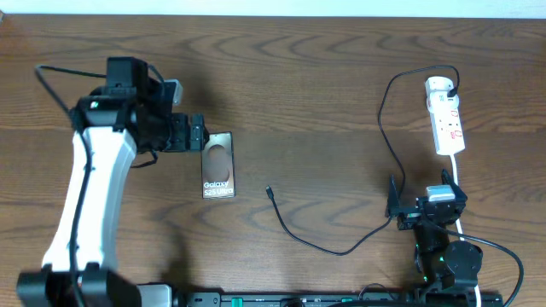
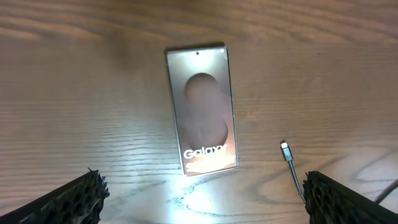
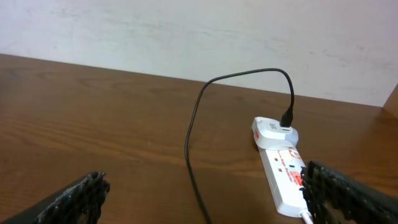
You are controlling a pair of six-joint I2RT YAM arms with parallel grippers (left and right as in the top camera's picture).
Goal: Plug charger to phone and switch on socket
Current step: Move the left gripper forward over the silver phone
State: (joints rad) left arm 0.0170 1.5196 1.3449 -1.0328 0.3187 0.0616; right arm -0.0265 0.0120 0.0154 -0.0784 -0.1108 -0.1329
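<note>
The phone (image 1: 218,165) lies flat on the wooden table left of centre, screen up with white "Galaxy S25 Ultra" lettering; it also shows in the left wrist view (image 2: 202,107). My left gripper (image 1: 197,134) hovers just left of the phone's far end, open and empty (image 2: 202,196). The charger cable (image 1: 341,249) runs from the socket (image 1: 447,112) in a loop down to its connector tip (image 1: 269,192) (image 2: 285,147), which lies right of the phone. My right gripper (image 1: 424,203) is open and empty near the table's front right, below the socket (image 3: 283,177).
The socket's white cord (image 1: 456,175) runs toward the front past my right gripper. A pale wall (image 3: 199,37) stands behind the table's far edge. The cable (image 3: 193,143) crosses the table between my right gripper's fingers.
</note>
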